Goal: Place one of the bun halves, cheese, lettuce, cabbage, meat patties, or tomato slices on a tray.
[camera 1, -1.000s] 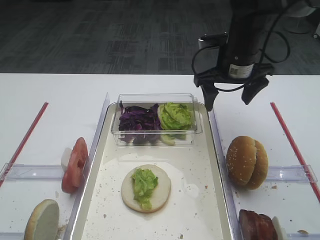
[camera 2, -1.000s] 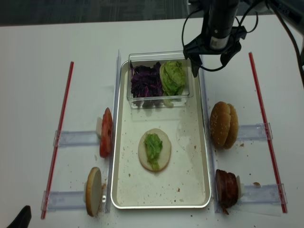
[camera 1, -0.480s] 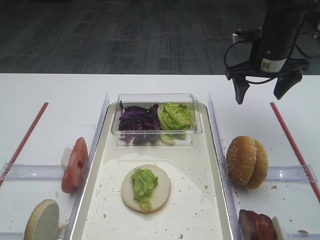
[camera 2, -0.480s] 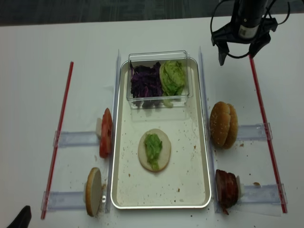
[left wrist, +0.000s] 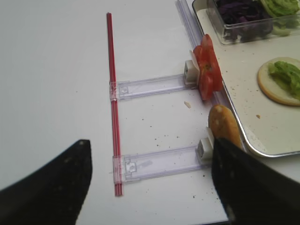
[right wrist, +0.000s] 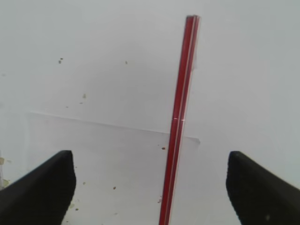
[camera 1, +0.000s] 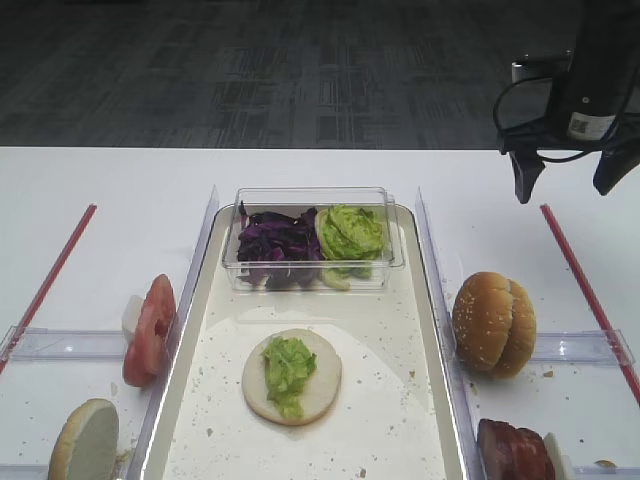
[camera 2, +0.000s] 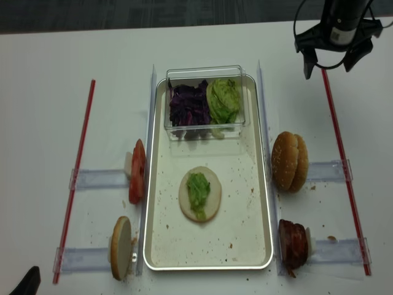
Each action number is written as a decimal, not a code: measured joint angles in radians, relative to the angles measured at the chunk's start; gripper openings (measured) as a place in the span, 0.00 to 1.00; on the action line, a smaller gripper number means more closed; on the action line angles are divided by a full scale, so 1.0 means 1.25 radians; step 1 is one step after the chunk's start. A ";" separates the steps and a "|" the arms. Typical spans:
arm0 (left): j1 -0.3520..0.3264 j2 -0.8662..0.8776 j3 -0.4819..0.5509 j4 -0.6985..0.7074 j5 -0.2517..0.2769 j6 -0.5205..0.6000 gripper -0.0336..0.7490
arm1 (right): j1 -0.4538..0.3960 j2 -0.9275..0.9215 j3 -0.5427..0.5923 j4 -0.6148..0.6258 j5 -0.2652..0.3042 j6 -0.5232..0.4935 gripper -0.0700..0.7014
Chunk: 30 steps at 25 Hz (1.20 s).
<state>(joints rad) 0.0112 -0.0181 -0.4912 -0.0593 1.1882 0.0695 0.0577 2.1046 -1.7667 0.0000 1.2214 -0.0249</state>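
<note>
Tray (camera 2: 264, 203) holds a bun half (camera 2: 212, 203) topped with lettuce (camera 2: 198, 187). Your right gripper (camera 2: 331, 60) hangs spread wide, empty, above the red strip (camera 2: 336, 135).

Nothing readable anywhere here. The one candidate is a small white label (camera 1: 583, 125) on the dark body of the right arm, just above its end effector (camera 1: 567, 180), and its print is too small to make out. No brands, numbers or signs on the tray (camera 1: 440, 330) either
</note>
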 joint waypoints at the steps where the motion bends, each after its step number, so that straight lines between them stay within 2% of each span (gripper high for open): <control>1: 0.000 0.000 0.000 0.000 0.000 0.000 0.67 | -0.007 0.000 0.000 0.000 0.000 -0.006 0.95; 6: 0.000 0.000 0.000 0.000 0.000 0.000 0.67 | -0.034 0.000 0.000 0.000 0.000 -0.025 0.95; 20: 0.000 0.000 0.000 0.000 0.000 0.000 0.67 | -0.035 -0.050 0.006 -0.016 0.001 -0.036 0.95; 30: 0.000 0.000 0.000 0.000 0.000 0.000 0.67 | -0.035 -0.183 0.144 -0.016 0.002 -0.038 0.95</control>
<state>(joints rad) 0.0112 -0.0181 -0.4912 -0.0593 1.1882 0.0695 0.0137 1.8761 -1.5863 -0.0195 1.2237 -0.0721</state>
